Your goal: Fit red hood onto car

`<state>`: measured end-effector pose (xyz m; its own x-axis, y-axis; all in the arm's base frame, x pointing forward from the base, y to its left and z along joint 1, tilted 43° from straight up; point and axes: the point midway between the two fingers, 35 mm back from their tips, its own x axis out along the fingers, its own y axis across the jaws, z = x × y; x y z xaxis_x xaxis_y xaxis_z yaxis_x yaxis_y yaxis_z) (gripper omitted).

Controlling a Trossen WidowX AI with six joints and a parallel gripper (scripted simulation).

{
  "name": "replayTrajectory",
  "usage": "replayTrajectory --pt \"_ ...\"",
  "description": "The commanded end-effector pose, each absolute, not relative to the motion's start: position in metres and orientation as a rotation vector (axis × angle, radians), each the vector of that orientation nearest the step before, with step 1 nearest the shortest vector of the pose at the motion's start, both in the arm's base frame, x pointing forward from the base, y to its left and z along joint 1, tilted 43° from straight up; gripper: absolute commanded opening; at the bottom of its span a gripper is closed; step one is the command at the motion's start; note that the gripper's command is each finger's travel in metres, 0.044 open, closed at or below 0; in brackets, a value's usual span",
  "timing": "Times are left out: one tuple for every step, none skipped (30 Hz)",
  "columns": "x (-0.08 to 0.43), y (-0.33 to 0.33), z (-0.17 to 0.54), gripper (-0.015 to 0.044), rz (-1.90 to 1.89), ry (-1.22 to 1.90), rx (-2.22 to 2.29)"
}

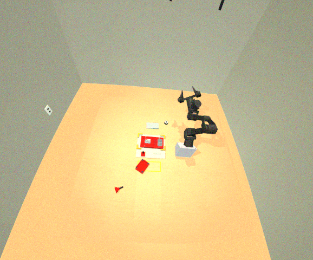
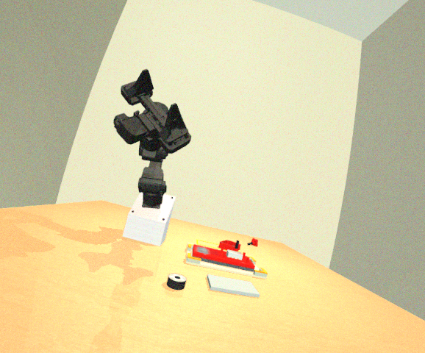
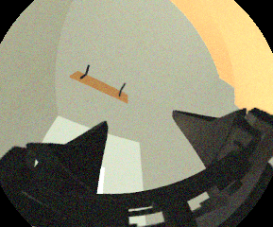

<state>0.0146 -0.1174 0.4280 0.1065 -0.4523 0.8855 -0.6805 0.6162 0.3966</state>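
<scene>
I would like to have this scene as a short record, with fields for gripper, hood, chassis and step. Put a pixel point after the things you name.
gripper: open, raised above the table [image 1: 187, 88] [image 2: 159, 87] [image 3: 140, 117]
hood: red [image 1: 142, 166] [image 2: 229, 245], lying askew across a yellow outline's edge [image 1: 160, 166]
chassis: red [image 1: 151, 145] [image 2: 212, 255], in the yellow-cornered jig [image 1: 150, 156]
step: hood not yet fitted

Black arm, 2 wedge-shaped fingers [image 1: 182, 94] [image 2: 176, 120]

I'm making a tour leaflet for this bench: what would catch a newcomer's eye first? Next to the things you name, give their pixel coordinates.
Probably the black arm [image 1: 210, 128] [image 2: 151, 186] on its white base block [image 1: 182, 152] [image 2: 144, 228], its open end effector [image 1: 187, 89] [image 2: 159, 87] [image 3: 142, 119] raised high above the table. Next, the bright red chassis [image 1: 153, 145] [image 2: 220, 257] in its yellow-cornered jig, with the red hood [image 1: 142, 166] [image 2: 226, 244] lying turned askew nearby.
</scene>
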Motion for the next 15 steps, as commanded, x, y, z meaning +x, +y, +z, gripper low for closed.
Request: replayTrajectory --pt "0.015 -0.119 0.428 0.044 0.21 -1.53 0.992" --pt "0.016 -0.125 0.428 0.044 0.189 -1.534 1.004" --pt "0.017 -0.135 0.429 0.044 0.152 -1.538 1.023" --pt "0.02 -0.147 0.429 0.044 0.107 -1.54 1.046" --pt "0.024 -0.158 0.428 0.044 0.06 -1.539 1.068" --pt "0.028 -0.17 0.427 0.044 0.012 -1.534 1.091" --pt "0.033 -0.182 0.425 0.044 -0.037 -1.525 1.113" --pt "0.038 -0.193 0.423 0.044 -0.087 -1.513 1.134" --pt "0.044 -0.204 0.42 0.044 -0.137 -1.496 1.155" --pt "0.051 -0.215 0.417 0.044 -0.188 -1.476 1.174" --pt "0.058 -0.225 0.413 0.044 -0.238 -1.452 1.194" --pt "0.066 -0.235 0.408 0.044 -0.287 -1.424 1.212" --pt "0.075 -0.244 0.403 0.044 -0.337 -1.393 1.229" --pt "0.084 -0.253 0.398 0.044 -0.386 -1.358 1.244" --pt "0.094 -0.261 0.392 0.044 -0.434 -1.319 1.258"
